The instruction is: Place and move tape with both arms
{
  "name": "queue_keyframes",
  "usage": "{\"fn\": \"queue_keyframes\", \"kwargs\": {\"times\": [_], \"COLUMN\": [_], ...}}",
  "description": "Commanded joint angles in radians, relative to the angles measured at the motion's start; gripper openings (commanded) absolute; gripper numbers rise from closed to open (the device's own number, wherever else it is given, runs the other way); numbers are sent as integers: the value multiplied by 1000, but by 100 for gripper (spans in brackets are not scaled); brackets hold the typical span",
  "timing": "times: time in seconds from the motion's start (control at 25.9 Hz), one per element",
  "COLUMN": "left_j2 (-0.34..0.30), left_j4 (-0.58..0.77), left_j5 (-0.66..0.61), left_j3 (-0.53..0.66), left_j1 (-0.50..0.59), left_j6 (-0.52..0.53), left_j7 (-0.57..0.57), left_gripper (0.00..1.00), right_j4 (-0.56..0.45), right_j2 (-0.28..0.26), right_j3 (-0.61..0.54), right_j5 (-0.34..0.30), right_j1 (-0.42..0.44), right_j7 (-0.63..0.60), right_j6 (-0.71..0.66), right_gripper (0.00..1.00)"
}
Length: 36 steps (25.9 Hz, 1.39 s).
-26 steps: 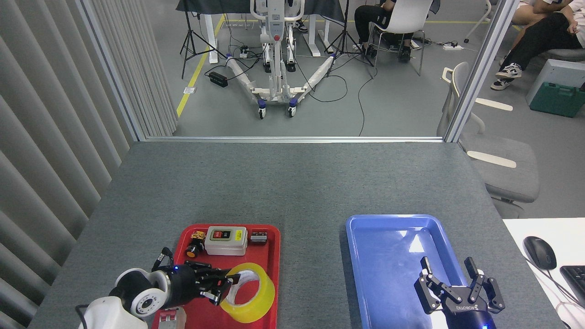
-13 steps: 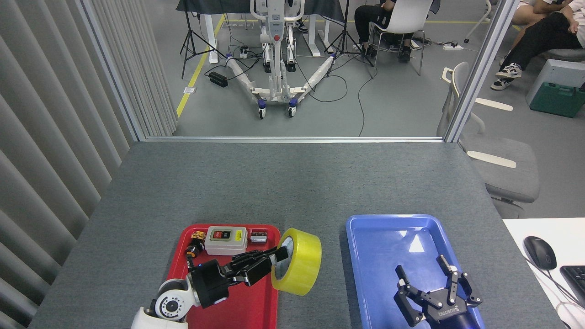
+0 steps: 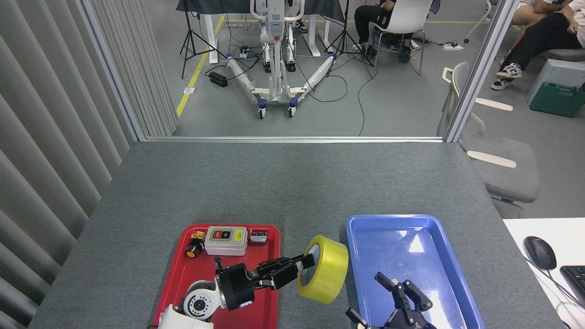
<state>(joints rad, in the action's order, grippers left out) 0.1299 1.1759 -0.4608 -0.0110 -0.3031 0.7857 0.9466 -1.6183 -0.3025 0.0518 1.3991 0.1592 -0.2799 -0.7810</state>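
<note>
The wide roll of glossy yellow packing tape, white core visible, hangs on edge between the red plastic tray and the blue plastic tray, clamped by my black left gripper through its core. My right gripper moves left over the blue tray's near end, fingers spread, empty. For a clean handover I judge the right fingers should close on the free rim before the left lets go. Grey felt-like tabletop; beyond, a glazed partition, cabled floor, seated people.

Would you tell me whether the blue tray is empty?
Empty: the blue tray shows only bare floor; the right pincer moves left over it.
</note>
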Motion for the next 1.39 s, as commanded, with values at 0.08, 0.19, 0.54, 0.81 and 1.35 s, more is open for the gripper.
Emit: {"fn": "queue_keyframes", "kwargs": {"times": [0.08, 0.19, 0.54, 0.81, 1.35], "left_j2": [0, 0, -1, -1, -187], "left_j4": [-1, 4, 10, 4, 114], "left_j5": [-4, -6, -10, -1, 37], "left_j3": [-3, -12, -40, -35, 52], "left_j1": [-1, -1, 1, 2, 98], "left_j6": [0, 0, 0, 0, 0], "left_j7": [6, 7, 7, -2, -428], "left_gripper": [0, 0, 0, 48, 100], "right_j4": [-25, -34, -34, -23, 1], "right_j2": [16, 26, 36, 49, 49], "right_j3": [82, 103, 109, 105, 59], "right_j5": [26, 32, 32, 32, -49], "right_j1": [0, 0, 0, 3, -50], "right_j7": [-1, -1, -21, -84, 183], "right_j6": [-4, -4, -4, -4, 615], "right_gripper": [100, 100, 35, 6, 0]}}
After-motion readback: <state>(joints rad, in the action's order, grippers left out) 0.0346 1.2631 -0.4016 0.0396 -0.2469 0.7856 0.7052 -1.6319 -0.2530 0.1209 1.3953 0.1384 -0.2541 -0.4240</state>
